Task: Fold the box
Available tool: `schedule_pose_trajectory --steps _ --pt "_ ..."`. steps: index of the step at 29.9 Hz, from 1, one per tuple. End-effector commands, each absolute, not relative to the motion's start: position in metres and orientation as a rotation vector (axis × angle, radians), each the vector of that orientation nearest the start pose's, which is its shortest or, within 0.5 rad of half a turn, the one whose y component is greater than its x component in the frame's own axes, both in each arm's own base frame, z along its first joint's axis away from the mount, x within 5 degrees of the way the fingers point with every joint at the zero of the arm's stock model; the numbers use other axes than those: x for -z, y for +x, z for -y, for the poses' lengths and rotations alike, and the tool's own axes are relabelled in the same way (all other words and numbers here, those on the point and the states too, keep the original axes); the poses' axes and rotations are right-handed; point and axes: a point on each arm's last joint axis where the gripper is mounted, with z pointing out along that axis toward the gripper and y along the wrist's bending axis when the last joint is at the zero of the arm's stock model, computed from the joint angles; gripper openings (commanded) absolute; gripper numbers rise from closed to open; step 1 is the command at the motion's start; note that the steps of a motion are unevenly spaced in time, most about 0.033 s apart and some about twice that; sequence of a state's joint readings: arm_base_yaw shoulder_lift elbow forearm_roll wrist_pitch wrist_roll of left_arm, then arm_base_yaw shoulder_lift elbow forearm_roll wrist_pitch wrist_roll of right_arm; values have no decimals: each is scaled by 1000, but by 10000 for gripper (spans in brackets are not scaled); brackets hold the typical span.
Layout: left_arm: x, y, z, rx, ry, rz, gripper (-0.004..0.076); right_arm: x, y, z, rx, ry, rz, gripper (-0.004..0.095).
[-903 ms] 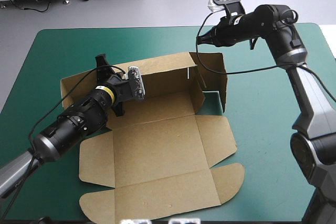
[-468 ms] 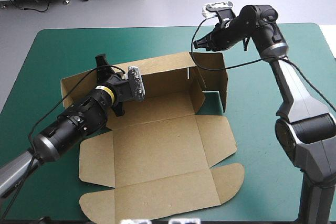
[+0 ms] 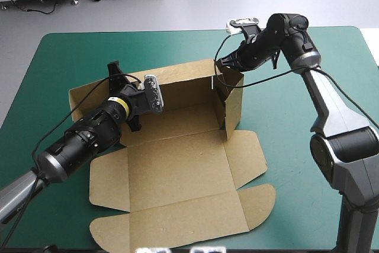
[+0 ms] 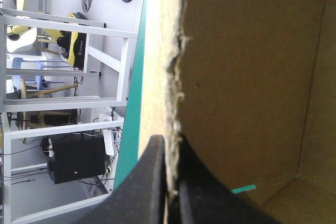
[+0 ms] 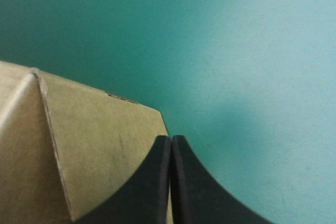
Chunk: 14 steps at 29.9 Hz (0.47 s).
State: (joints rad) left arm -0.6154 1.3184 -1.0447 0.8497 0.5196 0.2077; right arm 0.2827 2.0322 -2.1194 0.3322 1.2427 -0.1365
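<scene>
Tabletop (image 3: 284, 146) free right of box (image 3: 177, 164) | back wall, right flap up (front flat) | left tool (image 4: 169, 148) clamps wall | right tool (image 5: 171, 142) pressed together at flap

No readable text or numbers, tiny dark mark on the box (image 5: 89, 150) edge, illegible

Box (image 3: 177, 170), mid-frame: brown board, matt, paper-like; cut edge rough w/ frayed fibres seen close up. Bench cover (image 3: 71, 57), upper left: teal-green, matt, smooth, no weave visible. Fingers (image 5: 152, 182): black, smooth, faint sheen, plastic or rubber, can't tell.
</scene>
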Motion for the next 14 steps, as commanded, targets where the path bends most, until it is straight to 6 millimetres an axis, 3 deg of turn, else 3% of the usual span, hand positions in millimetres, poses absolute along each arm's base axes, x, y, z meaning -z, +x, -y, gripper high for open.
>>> schedule_pose_trajectory --steps 1,8,14 --pt "-354 252 141 -580 1306 -1591 -6 -387 399 -147 -553 -534 -2477 -6" --pt "-354 252 142 -570 1298 -1591 -6 -390 390 -142 -544 -528 -2410 -6" --pt "-354 252 142 -566 1298 -1585 -6 -373 385 -132 -699 -473 -2331 -6"
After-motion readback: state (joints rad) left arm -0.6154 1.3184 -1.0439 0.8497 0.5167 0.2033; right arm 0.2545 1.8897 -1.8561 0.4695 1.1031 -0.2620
